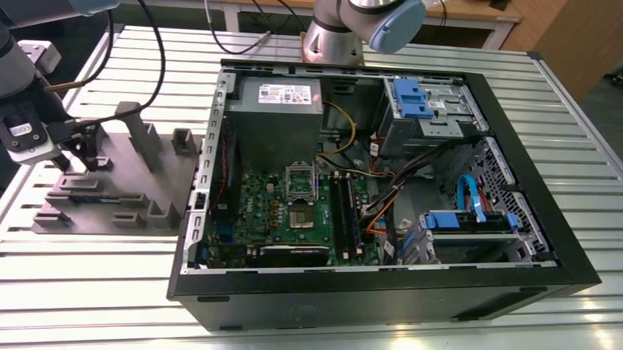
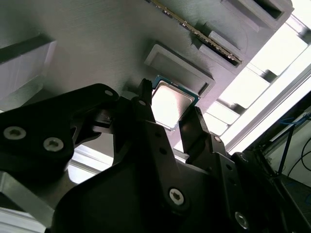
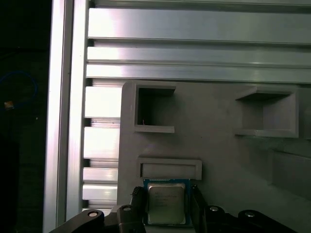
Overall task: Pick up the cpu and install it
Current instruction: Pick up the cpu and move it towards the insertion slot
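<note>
Fingers sit narrow around the cpu, one black tip against each of two opposite edges, so the chip is pinched between them; the second wrist view shows the same grip, fingers flanking the cpu. The cpu's silvery top faces up and it lies at the grey block, just beside a low raised lip; whether it is lifted clear of the block I cannot tell. In the exterior view the arm reaches down over the grey block at the exterior view's left, on the slatted metal desk. Well apart, toward the exterior view's right, an open computer case lies on its side with a green board inside.
</note>
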Controlling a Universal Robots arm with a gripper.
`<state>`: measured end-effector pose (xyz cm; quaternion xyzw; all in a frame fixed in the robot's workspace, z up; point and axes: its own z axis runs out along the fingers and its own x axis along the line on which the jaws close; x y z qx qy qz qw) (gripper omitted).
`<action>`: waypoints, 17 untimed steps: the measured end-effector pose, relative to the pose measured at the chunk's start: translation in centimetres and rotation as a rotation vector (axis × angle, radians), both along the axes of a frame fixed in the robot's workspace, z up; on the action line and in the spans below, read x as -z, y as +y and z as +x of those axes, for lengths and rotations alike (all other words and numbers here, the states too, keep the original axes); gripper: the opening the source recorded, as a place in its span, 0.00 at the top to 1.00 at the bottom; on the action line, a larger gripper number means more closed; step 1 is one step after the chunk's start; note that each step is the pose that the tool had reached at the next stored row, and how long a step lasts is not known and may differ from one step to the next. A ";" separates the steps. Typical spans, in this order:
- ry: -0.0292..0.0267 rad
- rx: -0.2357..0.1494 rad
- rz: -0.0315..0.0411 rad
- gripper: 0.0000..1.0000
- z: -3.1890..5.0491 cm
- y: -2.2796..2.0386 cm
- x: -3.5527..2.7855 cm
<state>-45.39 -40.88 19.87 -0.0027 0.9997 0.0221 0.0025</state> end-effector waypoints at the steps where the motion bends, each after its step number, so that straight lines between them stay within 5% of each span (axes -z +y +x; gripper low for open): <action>1: 0.0002 0.000 -0.0001 0.53 0.00 0.00 -0.02; 10: 0.0002 0.000 -0.0081 0.53 0.00 0.03 -0.47; 12: 0.0001 0.000 -0.0157 0.53 0.00 0.04 -0.82; 17: 0.0001 0.000 -0.0159 0.53 0.00 0.04 -0.84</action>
